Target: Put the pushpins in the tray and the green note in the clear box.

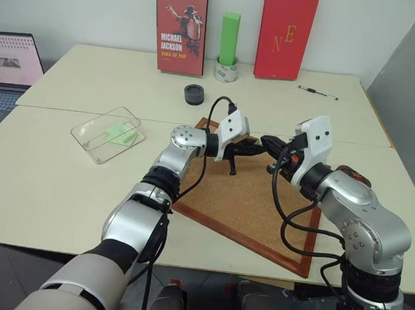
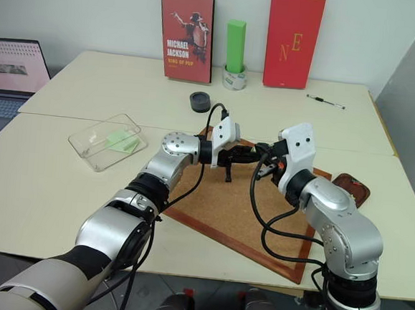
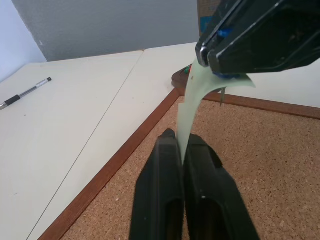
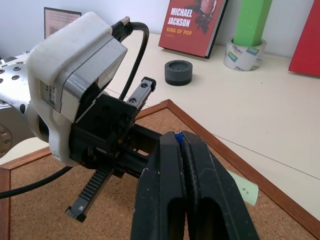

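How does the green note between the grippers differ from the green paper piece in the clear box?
The green note is pale mint; the green paper piece is brighter. The note hangs curved, pinched by the left gripper; the piece lies in the clear box. Both are small green papers.

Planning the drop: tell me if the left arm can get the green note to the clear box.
Probably yes: the left gripper pinches the green note; the clear box lies open, with nothing between.
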